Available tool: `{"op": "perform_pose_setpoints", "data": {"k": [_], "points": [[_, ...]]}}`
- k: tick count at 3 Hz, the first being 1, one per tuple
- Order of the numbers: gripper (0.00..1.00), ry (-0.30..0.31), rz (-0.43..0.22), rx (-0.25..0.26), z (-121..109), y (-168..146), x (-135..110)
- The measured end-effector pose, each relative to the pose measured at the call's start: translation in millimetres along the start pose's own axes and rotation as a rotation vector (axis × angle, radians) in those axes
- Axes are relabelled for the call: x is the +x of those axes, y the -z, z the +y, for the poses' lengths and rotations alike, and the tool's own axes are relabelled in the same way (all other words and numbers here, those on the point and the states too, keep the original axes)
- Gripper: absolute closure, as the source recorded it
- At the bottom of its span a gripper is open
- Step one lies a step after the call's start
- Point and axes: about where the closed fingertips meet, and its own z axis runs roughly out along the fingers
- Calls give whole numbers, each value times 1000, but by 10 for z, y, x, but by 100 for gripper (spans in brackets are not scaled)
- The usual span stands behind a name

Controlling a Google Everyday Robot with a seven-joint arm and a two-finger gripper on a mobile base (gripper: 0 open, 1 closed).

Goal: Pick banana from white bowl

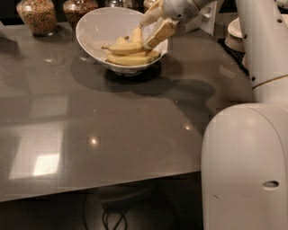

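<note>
The white bowl [92, 29] stands at the far middle of the grey table and holds several yellow bananas. The long, slightly curved banana [126, 46] lies across the top of the pile, its dark stem tip pointing left. My gripper [144, 34] reaches into the bowl from the upper right. It is open: one finger sits above and one below the right ends of the bananas, with an upright banana end [137, 34] by the gap. I cannot tell whether the fingers touch the fruit.
Two glass jars of grains [38, 15] [78, 9] stand behind the bowl at the left. Stacked off-white bowls and plates [234, 35] sit at the far right. My white arm [265, 45] and base [245, 166] fill the right side. The table's front edge [103, 188] runs below.
</note>
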Motion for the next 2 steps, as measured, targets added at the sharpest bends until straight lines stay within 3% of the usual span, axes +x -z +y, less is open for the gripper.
{"op": "perform_pose_setpoints", "data": {"k": [2], "points": [[40, -28, -17, -43, -76, -250, 64]]}}
